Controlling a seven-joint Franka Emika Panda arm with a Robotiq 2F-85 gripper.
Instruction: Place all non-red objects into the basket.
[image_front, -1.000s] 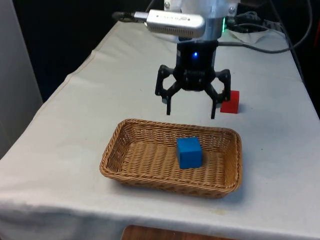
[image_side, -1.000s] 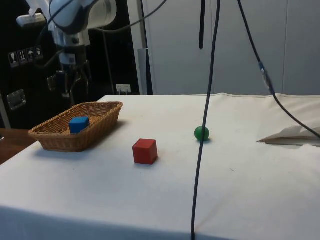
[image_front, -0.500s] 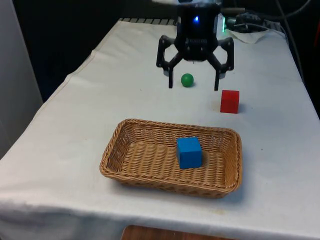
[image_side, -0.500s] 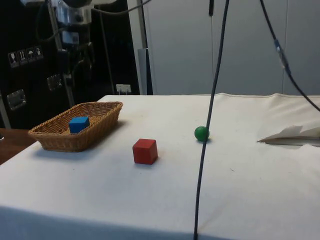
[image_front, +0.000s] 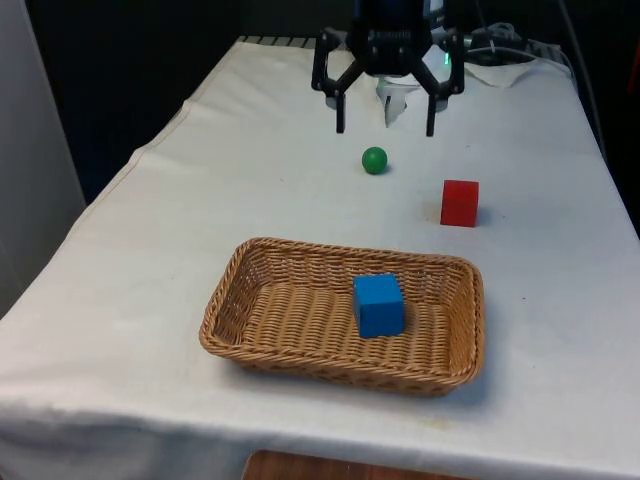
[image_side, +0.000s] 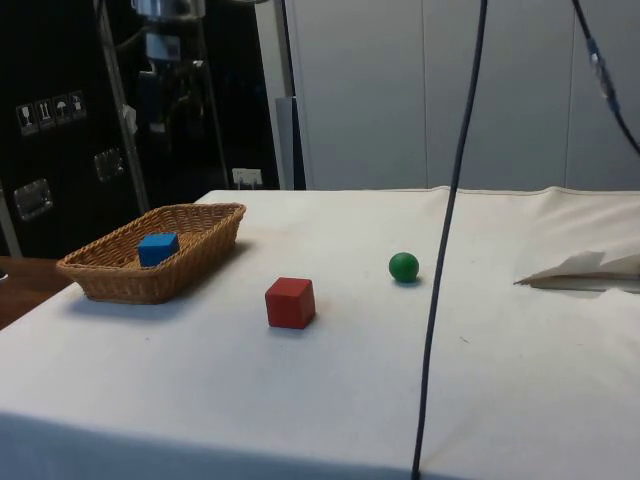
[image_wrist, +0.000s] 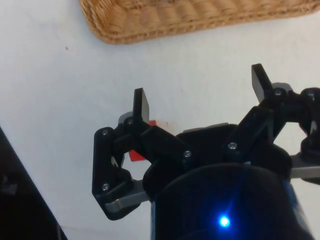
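Surface: white-clothed table (image_front: 150, 250) is being viewed against black curtains; dark cabinets are being seen behind it in the side view.
Basket: wicker basket (image_front: 262, 325) is lying in the lower centre of the front frame, its long axis running across the frame from left to right.
Blue cube: blue cube (image_front: 378, 304) is already resting inside the basket, toward the right-hand half, one face turned roughly toward the camera.
Change: gripper (image_front: 385, 125) is being carried up and away from the basket; a second ago it was hanging just above the basket's far rim, and now it is being held high in the upper centre of the front frame, nearer the camera than the green ball.
Jaws: fingers are being held spread wide apart, with nothing between them.
Meaning: the cube's delivery is judged complete, and the arm is being repositioned for the remaining non-red item.
Green ball: green ball (image_front: 374, 160) is lying on the cloth in the upper centre of the front frame, well apart from the basket and below the spread fingers; being round, no long axis or heading can be assigned.
Red cube: red cube (image_front: 460, 202) is standing to the right of the ball, apart from it, and is judged to be left alone.
Wrist view: basket rim is being seen along the upper edge.
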